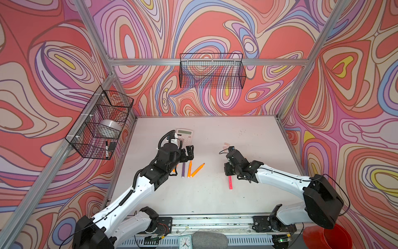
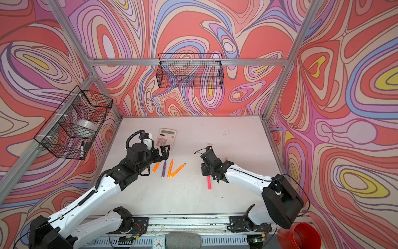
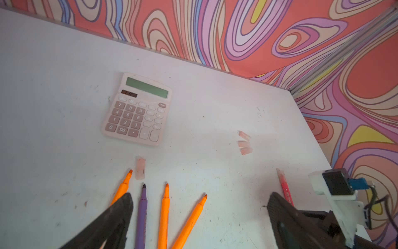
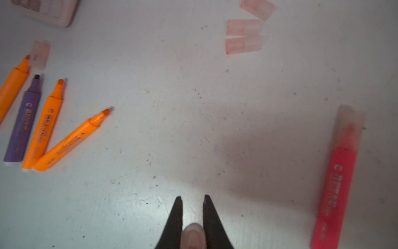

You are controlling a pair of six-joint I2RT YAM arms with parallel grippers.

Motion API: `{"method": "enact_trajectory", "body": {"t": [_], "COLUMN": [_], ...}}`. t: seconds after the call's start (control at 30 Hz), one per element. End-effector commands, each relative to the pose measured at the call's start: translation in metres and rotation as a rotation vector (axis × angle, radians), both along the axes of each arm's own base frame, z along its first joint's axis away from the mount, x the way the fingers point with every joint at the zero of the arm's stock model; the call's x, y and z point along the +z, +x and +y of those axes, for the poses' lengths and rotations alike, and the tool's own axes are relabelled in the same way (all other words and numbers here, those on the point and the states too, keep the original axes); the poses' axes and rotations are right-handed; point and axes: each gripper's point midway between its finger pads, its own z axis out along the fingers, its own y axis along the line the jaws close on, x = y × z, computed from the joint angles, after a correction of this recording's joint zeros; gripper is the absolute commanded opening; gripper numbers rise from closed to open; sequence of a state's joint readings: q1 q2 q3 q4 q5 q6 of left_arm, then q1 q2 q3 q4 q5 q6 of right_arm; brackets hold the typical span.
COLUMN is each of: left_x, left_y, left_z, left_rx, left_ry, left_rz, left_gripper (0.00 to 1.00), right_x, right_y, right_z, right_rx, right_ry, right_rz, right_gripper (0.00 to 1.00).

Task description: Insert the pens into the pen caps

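Swirled wallpaper [image 1: 215, 25] in coral, lilac and yellow closes in a pale desk [image 1: 204, 200]. Toward its left a pink calculator [image 3: 137, 110] lies flat. Nearer the front, the left fingers [image 3: 116, 217] stand wide apart and hold nothing. Four uncapped pens fan out on the desk with their tips toward the calculator: an orange pen [image 3: 121, 189] partly hidden behind one finger, then the purple pen [image 3: 142, 215] and two more orange pens [image 3: 163, 213] lying in the gap between the fingers, none gripped. A loose cap [image 3: 140, 168] lies just beside the first orange tip and just beyond the purple tip, clear of both fingers. Further right, three caps [image 4: 244, 27] lie in a small cluster, two side by side and touching, the third tilted just beyond them, all well ahead of the right fingers [image 4: 175, 217]. Those stand narrow, almost together, with a pale rounded end [image 4: 192, 234] held between them near their base; whether it is a cap I cannot tell. Beside the right fingers but apart from them, a pink-red pen [image 1: 230, 183] lies on the desk wearing a cap [image 4: 350, 127]; in the top right view its capped end shows just beyond the arm
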State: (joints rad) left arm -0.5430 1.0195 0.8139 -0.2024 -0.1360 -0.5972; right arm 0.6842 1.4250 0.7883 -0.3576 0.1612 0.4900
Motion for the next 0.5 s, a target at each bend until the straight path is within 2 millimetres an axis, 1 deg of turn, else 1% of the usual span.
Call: {"method": "enact_trajectory", "body": {"t": [0.0,0.03,0.1,0.17,0.27,0.37,0.47], "left_x": [-0.026,-0.025,-0.030,-0.043,-0.059,-0.052,-0.049], "left_y": [-0.012,-0.009,-0.007,-0.006,-0.003,0.004,0.007], "left_z": [0.023,0.027,0.043,0.059,0.073,0.066,0.057], "left_rx": [0.121,0.158,0.295,0.411,0.487,0.409,0.360], "left_ry": [0.069,0.078,0.090,0.106,0.129,0.154,0.145], "left_rz": [0.195,0.212,0.256,0.271,0.223,0.164,0.152], "left_gripper": [1.00,1.00,1.00,1.00,1.00,1.00,1.00], "right_x": [-0.015,-0.018,-0.021,-0.026,-0.031,-0.030,-0.032], "right_y": [-0.001,0.001,0.005,0.007,0.015,0.030,0.051], "right_z": [-0.020,-0.026,-0.036,-0.045,-0.051,-0.057,-0.061], "right_rx": [-0.005,-0.022,-0.055,-0.089,-0.124,-0.176,-0.200], "right_ry": [-0.056,-0.061,-0.073,-0.077,-0.065,-0.070,-0.103], "right_rz": [0.054,0.065,0.075,0.096,0.127,0.115,0.096], "right_gripper": [0.00,0.00,0.00,0.00,0.00,0.00,0.00]}}
